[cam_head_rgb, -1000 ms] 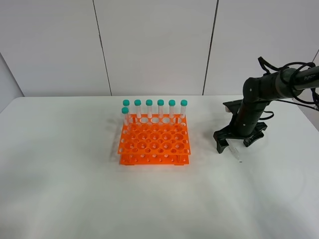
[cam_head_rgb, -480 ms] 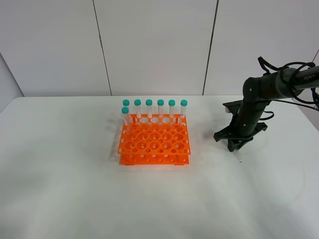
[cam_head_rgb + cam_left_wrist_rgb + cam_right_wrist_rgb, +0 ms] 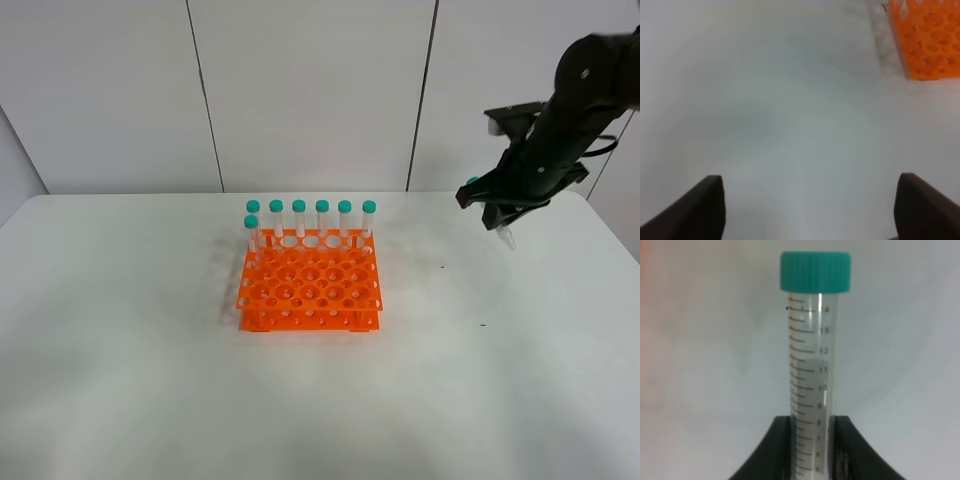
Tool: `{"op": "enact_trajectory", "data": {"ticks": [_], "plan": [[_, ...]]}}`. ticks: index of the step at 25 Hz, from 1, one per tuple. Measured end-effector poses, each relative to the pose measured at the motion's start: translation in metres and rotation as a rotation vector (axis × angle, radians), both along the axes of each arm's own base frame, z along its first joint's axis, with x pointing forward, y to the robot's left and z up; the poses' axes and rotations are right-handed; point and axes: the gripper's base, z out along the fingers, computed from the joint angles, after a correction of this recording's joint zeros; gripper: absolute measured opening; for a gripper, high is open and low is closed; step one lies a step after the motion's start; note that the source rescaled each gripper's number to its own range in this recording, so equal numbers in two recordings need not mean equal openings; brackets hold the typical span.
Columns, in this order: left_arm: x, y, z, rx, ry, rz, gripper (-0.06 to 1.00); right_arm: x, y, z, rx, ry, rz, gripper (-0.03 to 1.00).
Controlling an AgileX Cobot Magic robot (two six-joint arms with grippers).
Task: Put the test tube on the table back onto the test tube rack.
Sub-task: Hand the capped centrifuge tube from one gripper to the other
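My right gripper is shut on the test tube and holds it high above the table, to the right of the orange test tube rack. In the right wrist view the clear tube, with its teal cap and graduation marks, sits between the two dark fingers of the gripper. Several identical capped tubes stand along the rack's back row and back left. My left gripper is open and empty over bare table, with a corner of the rack ahead of it.
The white table spreads wide around the rack. Most of the rack's holes hold no tube. A white panelled wall stands behind the table. The left arm does not show in the exterior view.
My right gripper closed on the tube lying on the table at the right, then lifted it up and slightly right. The spot on the table is now bare.
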Motion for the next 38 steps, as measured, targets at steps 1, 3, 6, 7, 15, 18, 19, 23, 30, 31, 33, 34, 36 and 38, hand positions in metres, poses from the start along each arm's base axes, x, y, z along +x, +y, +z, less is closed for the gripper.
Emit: {"op": "enact_trajectory", "data": {"ticks": [1,3,6,7,15,18,19,23,30,31,33,34,36,38], "plan": [[0.0,0.0,0.0,0.0,0.0,0.0,1.0,-0.008,-0.001,0.014,0.003,-0.02,0.0,0.02],[0.0,0.0,0.0,0.0,0.0,0.0,1.0,-0.024,-0.003,0.038,0.008,-0.062,0.0,0.02],[0.0,0.0,0.0,0.0,0.0,0.0,1.0,-0.053,-0.007,0.051,0.021,-0.086,-0.008,0.02],[0.0,0.0,0.0,0.0,0.0,0.0,1.0,-0.062,-0.008,0.047,0.02,-0.072,-0.013,0.02],[0.0,0.0,0.0,0.0,0.0,0.0,1.0,-0.11,-0.007,0.004,0.109,-0.014,-0.029,0.02],[0.0,0.0,0.0,0.0,0.0,0.0,1.0,-0.107,0.006,0.008,0.145,-0.071,0.035,0.02],[0.0,0.0,0.0,0.0,0.0,0.0,1.0,-0.106,0.012,0.009,0.148,-0.091,0.073,0.02],[0.0,0.0,0.0,0.0,0.0,0.0,1.0,-0.112,0.048,0.013,0.144,-0.156,0.271,0.02],[0.0,0.0,0.0,0.0,0.0,0.0,1.0,-0.131,0.108,0.015,0.188,-0.31,0.666,0.02],[0.0,0.0,0.0,0.0,0.0,0.0,1.0,-0.132,0.112,0.014,0.208,-0.319,0.689,0.02],[0.0,0.0,0.0,0.0,0.0,0.0,1.0,-0.133,0.118,0.008,0.264,-0.299,0.703,0.02],[0.0,0.0,0.0,0.0,0.0,0.0,1.0,-0.133,0.12,0.003,0.276,-0.283,0.715,0.02],[0.0,0.0,0.0,0.0,-0.001,0.0,1.0,-0.132,0.125,-0.007,0.313,-0.233,0.73,0.02],[0.0,0.0,0.0,0.0,-0.003,0.0,1.0,-0.133,0.129,-0.016,0.347,-0.173,0.753,0.02]]}}
